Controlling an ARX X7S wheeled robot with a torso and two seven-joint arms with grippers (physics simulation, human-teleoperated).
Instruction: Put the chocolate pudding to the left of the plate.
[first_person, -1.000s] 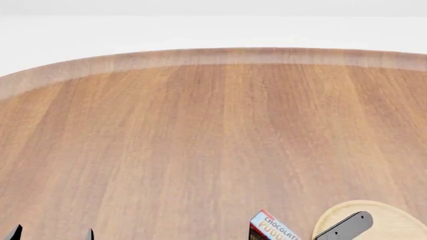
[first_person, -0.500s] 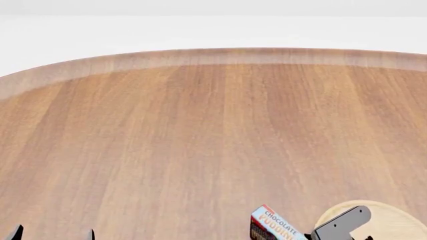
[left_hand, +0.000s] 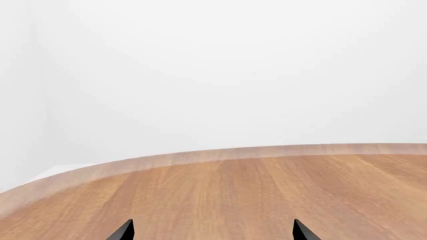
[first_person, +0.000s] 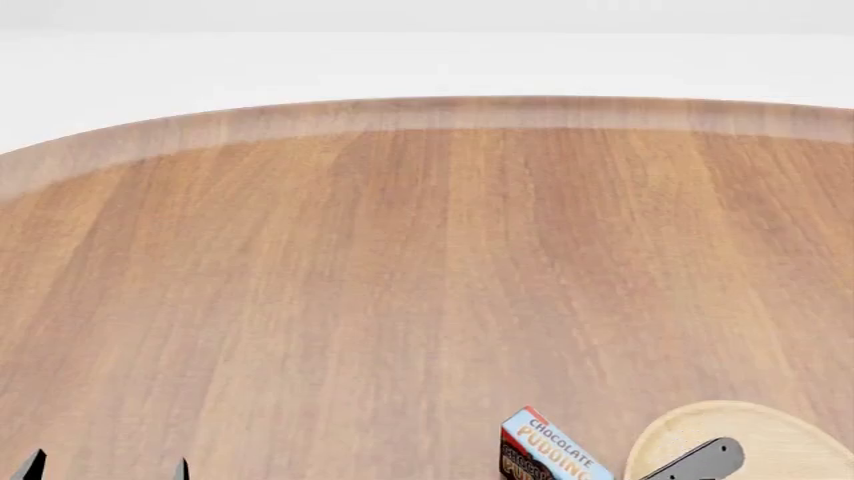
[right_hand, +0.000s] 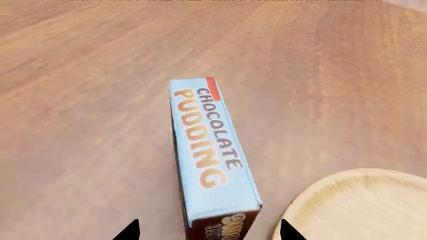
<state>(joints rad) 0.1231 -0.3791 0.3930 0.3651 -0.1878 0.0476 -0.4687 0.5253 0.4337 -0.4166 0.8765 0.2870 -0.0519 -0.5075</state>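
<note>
Right gripper (first_person: 694, 465) lower now, chocolate pudding (first_person: 547, 448) just beside plate (first_person: 774, 430) rim.

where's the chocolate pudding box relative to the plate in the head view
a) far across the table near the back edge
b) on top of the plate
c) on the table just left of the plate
c: the chocolate pudding box stands on the table, close beside the plate's left rim.
</note>
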